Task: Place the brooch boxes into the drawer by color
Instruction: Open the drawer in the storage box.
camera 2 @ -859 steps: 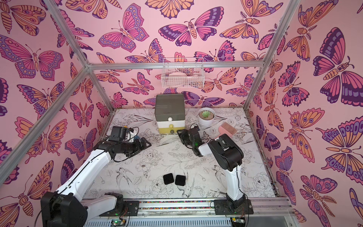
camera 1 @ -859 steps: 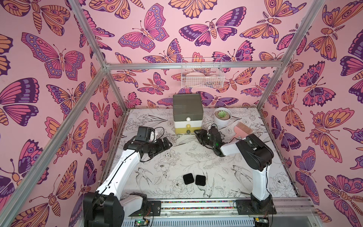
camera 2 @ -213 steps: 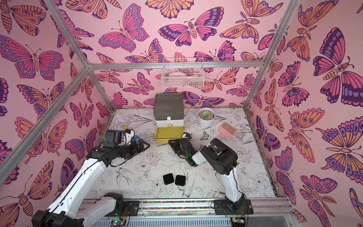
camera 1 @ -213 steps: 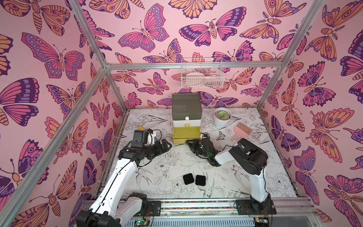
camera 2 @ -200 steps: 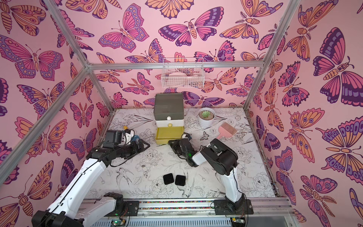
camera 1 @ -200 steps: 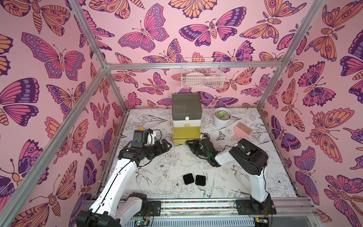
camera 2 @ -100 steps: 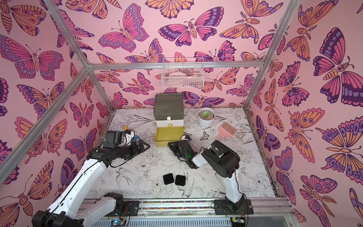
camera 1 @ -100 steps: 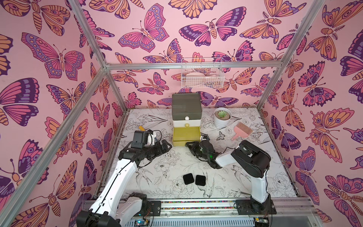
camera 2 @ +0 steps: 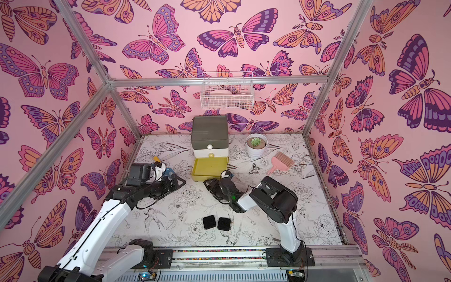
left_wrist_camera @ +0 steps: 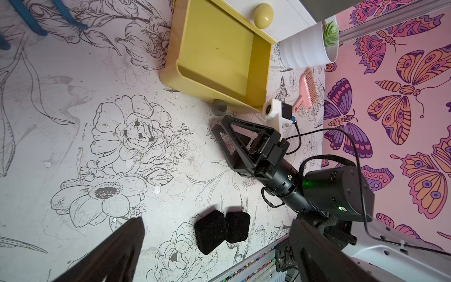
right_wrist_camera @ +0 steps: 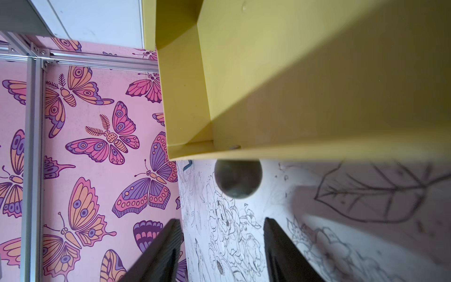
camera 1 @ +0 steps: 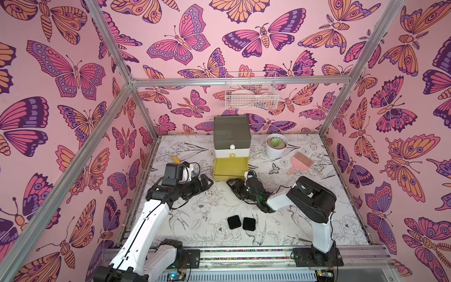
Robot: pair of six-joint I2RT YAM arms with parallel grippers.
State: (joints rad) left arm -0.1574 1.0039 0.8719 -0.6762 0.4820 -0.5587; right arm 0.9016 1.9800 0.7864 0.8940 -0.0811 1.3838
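- Ok, right gripper (camera 1: 233, 183): jaws about half open with nothing between them. In the right wrist view the two fingers (right_wrist_camera: 166, 246) stand apart and printed table shows in the gap.
- Its tips point at the grey knob (right_wrist_camera: 238, 179) on the front of the yellow bottom drawer (camera 1: 228, 177). The knob sits just beyond the tips and is not touched.
- Left gripper (camera 1: 207, 183): jaws spread wide and holding nothing. It is well above the table (camera 1: 207, 212), just beside the yellow bottom drawer on the left arm's side.
- Drawer chest (camera 1: 231, 136) stands at the back of the table. The grey top tier with its white knob (camera 1: 232, 146) and the white middle tier with its yellow knob (camera 1: 233, 154) are both pushed in.
- The yellow bottom drawer is slid out toward the arms, its yellow floor in plain view from the left wrist.
- Black brooch box nearer the left arm (camera 1: 234, 222) and black brooch box nearer the right arm (camera 1: 249, 224) lie flat on the table, side by side. I cannot tell whether they touch.
- Both boxes sit near the front edge between the two arm bases, well apart from the yellow bottom drawer and from both grippers.
- Also there: white pot with a succulent (camera 1: 276, 146) beside the drawer chest, pink brush (camera 1: 301, 162) near it, and white wire basket (camera 1: 251, 96) on the back wall.
- Printing: the table carries line-drawn flowers and birds, and the walls carry butterflies.
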